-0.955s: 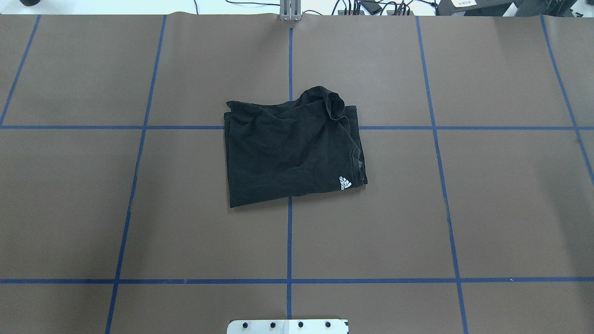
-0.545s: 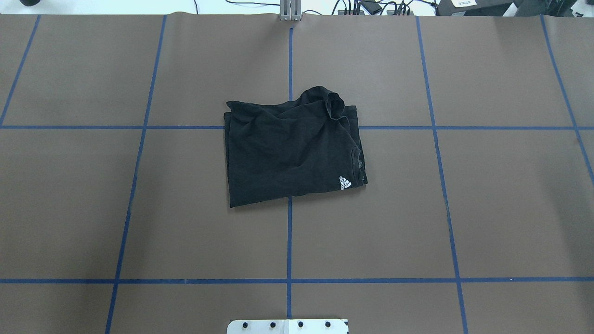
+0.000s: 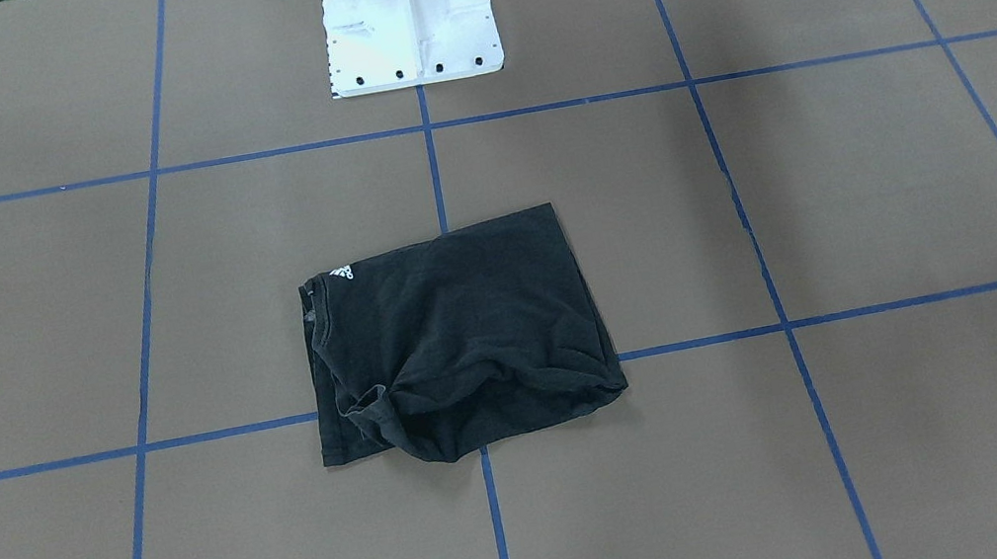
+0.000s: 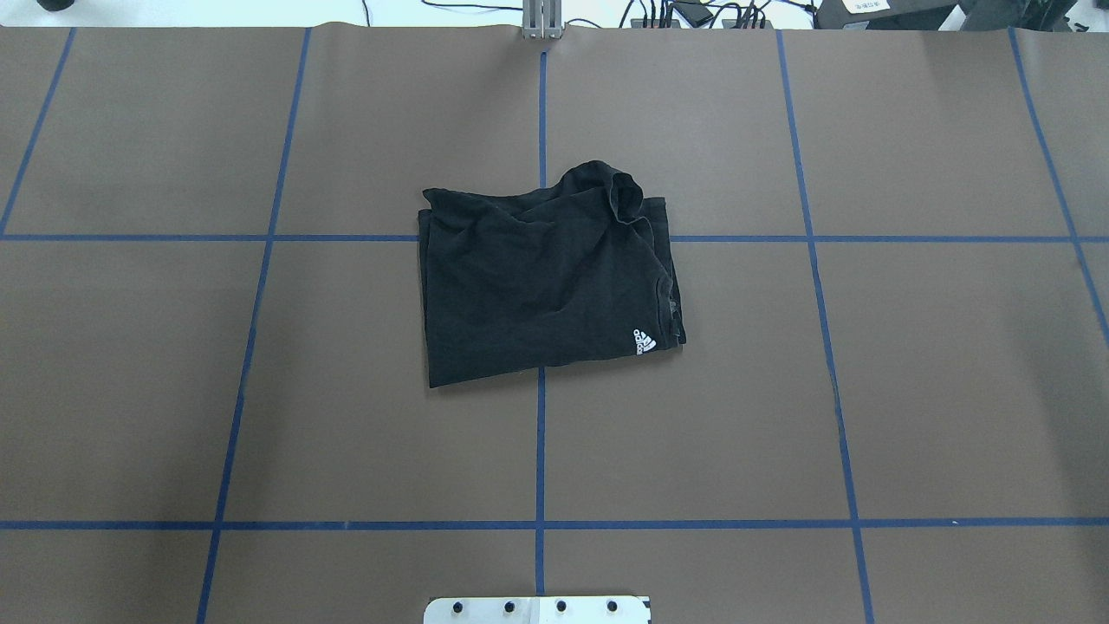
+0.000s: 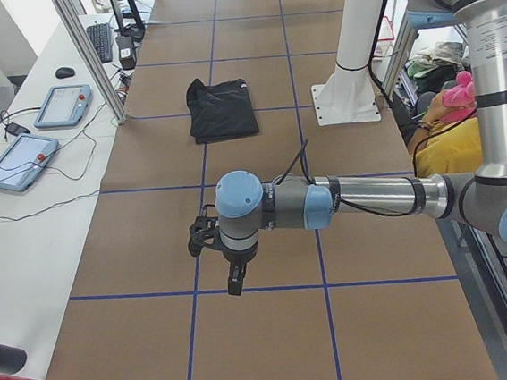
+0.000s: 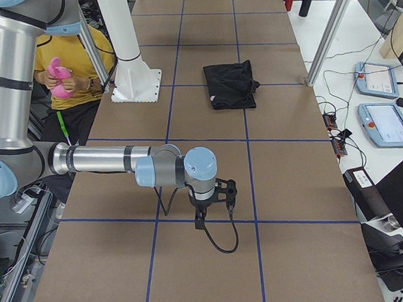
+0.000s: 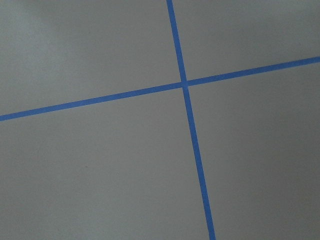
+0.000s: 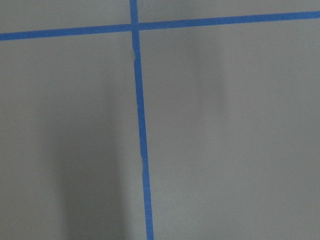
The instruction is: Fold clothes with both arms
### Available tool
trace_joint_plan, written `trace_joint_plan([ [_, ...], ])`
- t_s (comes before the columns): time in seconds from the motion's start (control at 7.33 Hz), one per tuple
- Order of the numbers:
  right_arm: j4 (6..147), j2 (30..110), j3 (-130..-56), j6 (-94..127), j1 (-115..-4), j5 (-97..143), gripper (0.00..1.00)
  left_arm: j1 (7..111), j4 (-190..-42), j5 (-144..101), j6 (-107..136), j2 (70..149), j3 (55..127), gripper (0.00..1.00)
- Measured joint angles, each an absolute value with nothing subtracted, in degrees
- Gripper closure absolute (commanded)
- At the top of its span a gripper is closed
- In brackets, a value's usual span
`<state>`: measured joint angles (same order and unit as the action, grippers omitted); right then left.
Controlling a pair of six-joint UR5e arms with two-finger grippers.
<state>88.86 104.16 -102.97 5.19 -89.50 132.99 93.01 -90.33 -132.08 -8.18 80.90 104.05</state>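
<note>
Black T-shirt (image 4: 537, 286), folded roughly square, frame centre, across blue tape lines (image 4: 540, 451) on brown table (image 4: 866, 390). Fabric bunched at upper right; white logo (image 4: 645, 341) lower right corner. White base plate (image 4: 537, 609) bottom centre edge.

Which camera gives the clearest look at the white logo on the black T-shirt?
The overhead exterior view: the logo lies face-up and sharp at a corner of the T-shirt. The front-facing view shows it smaller. In both side views the shirt is too small to tell, and the wrist views show only the taped table.
</note>
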Motion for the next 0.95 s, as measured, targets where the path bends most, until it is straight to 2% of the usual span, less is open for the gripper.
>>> trace_joint_plan([
  [0.95, 88.8, 104.1, -104.1, 4.5, -89.6, 133.1, 0.0, 93.0, -90.4, -132.0, -8.2, 79.8, 103.8, 0.0],
])
